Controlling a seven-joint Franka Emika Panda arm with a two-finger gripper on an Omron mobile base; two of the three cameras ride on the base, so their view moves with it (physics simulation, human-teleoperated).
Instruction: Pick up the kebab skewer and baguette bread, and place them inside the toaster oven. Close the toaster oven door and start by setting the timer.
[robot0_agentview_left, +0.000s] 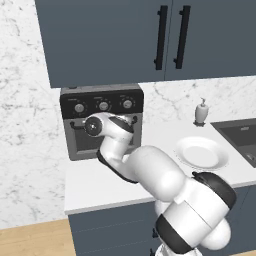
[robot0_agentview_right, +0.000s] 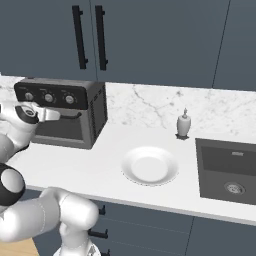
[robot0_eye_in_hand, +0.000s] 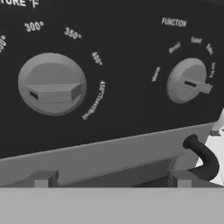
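Close before the toaster oven (robot0_agentview_left: 102, 122) on the counter (robot0_agentview_right: 100, 170), its door (robot0_agentview_right: 60, 131) apparently shut, the gripper (robot0_eye_in_hand: 111, 186) stands with fingers spread wide, holding nothing; judging by this, the timer step is in hand; next, closing on the right knob among those faced, the temperature knob (robot0_eye_in_hand: 51, 84) and function knob (robot0_eye_in_hand: 187, 81).

The toaster oven (robot0_agentview_left: 102, 122) sits on the counter (robot0_agentview_left: 95, 187) against the wall, under the cupboards (robot0_agentview_left: 125, 35). To its right lies a plate (robot0_agentview_left: 201, 152). Behind the plate stands a bottle (robot0_agentview_left: 201, 112). The sink (robot0_agentview_right: 230, 170) is furthest right.
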